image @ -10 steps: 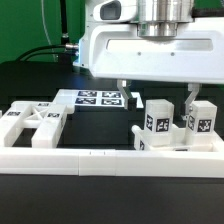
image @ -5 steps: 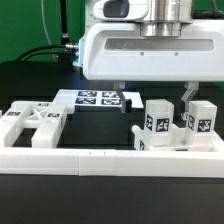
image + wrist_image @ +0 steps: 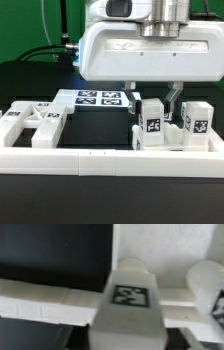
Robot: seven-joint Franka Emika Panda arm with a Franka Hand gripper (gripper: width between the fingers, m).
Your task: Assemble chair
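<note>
Gripper (image 3: 152, 102) is clamped on a tagged short post (image 3: 151, 127), which stands upright at the exterior view's right, near a second post (image 3: 197, 122) and behind the border rail (image 3: 90, 157). Recommended: confirm a square grip, then turn the post in place to screw it in, clear of the neighbouring post.

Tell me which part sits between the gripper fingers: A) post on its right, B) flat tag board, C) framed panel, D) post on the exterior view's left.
D: the gripper has a finger on each side of the left-hand post in the exterior view; the right-hand post stands clear.
</note>
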